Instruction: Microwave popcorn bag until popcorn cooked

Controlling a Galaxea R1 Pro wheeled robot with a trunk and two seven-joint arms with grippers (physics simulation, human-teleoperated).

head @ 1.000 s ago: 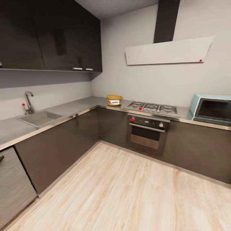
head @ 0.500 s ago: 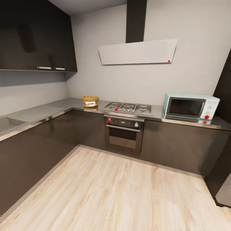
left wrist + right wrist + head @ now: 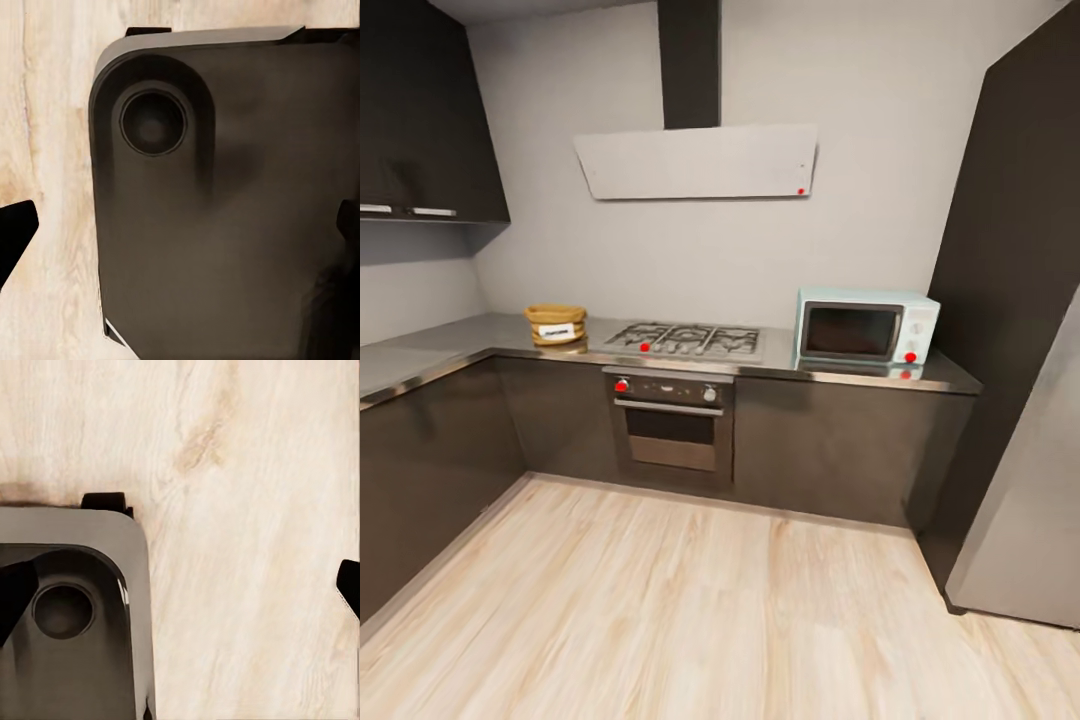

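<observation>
In the head view, the kitchen has grey walls and a light wood floor. The popcorn bag sits on the grey countertop at the middle left of the frame, just left of the gas hob. It is a small tan sack with a white label. The microwave stands on the counter at the middle right, well apart from the bag, with the hob between them. Its dark door is closed. Under the hob is a steel oven. A pale hood hangs on the wall above the hob. A tall dark cabinet fills the right side.

In the left wrist view, a big dark rounded robot base lies over the wood floor. Black tips of the left gripper show at the left and right edges, wide apart, holding nothing.

In the right wrist view, the right gripper shows black tips at both edges, also spread wide and holding nothing. The dark base is at the lower left, with wood floor around it.
</observation>
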